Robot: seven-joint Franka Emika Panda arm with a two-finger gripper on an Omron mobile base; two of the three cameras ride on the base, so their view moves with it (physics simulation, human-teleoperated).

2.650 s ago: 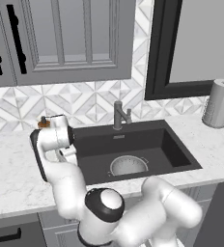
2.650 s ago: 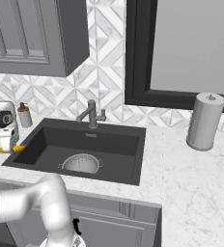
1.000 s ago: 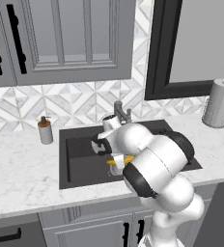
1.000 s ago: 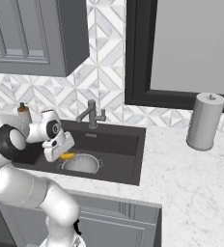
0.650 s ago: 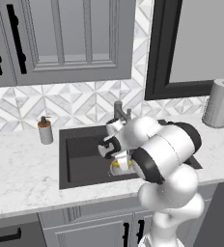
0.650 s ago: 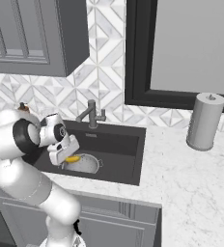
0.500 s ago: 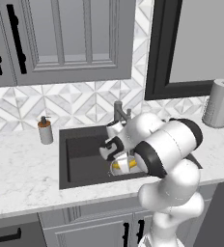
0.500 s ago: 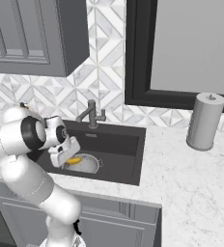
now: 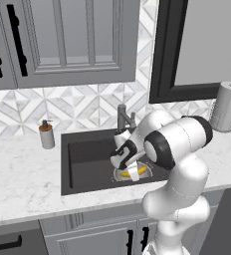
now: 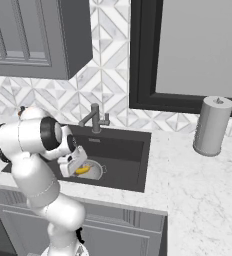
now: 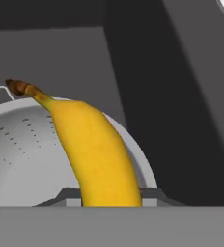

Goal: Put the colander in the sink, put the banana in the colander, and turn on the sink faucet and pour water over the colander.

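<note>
The banana [image 11: 97,154] is held low over the colander [image 11: 17,154], which sits on the floor of the sink [image 9: 87,162]. In the hand view the fruit runs lengthwise away from the camera, its dark tip reaching out above the perforated bowl, so release would likely drop it inside. The gripper [image 9: 132,172] appears clenched on the banana, though the fingers themselves are cut off at the bottom of the hand view, and contact cannot be confirmed. From the base views the wrist covers much of the colander, but the banana is plainly seen. The faucet [image 10: 94,119] stands behind, its lever hard to make out.
</note>
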